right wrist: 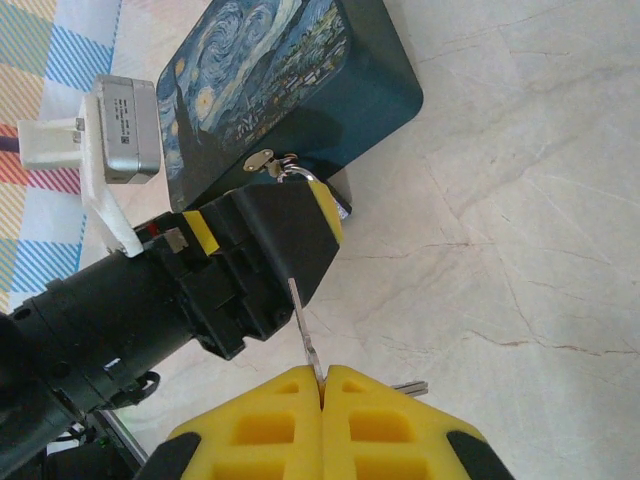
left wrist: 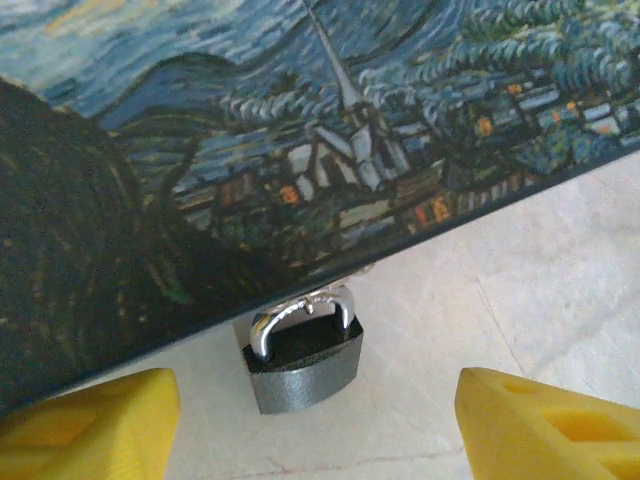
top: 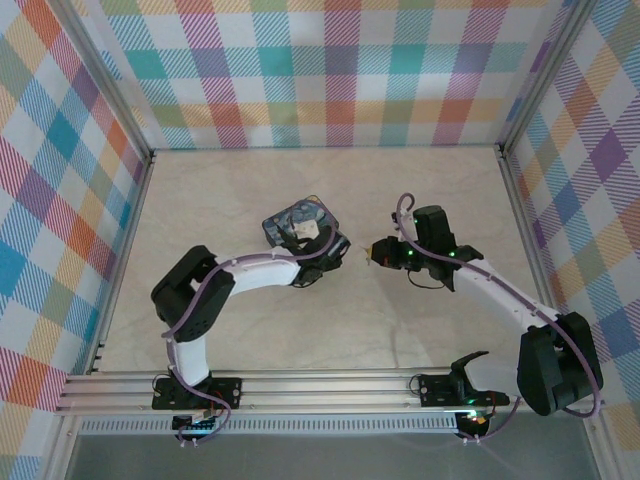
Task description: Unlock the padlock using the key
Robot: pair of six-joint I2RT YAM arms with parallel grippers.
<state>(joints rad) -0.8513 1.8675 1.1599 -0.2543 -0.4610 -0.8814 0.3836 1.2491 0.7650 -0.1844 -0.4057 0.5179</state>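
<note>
The dark padlock hangs by its silvery shackle from the front of the starry-night box, resting against the tabletop. My left gripper is open, its yellow fingers wide apart on either side of the padlock and just short of it. My right gripper is shut on the key, whose thin blade sticks up edge-on toward the left gripper's black body. The box's hasp and shackle show just beyond that body. In the top view the left gripper and right gripper face each other closely.
The painted box sits mid-table on the pale marble-look surface. A second small key end pokes out beside the right fingers. Checked walls and metal rails ring the workspace. Open floor lies behind and to both sides of the box.
</note>
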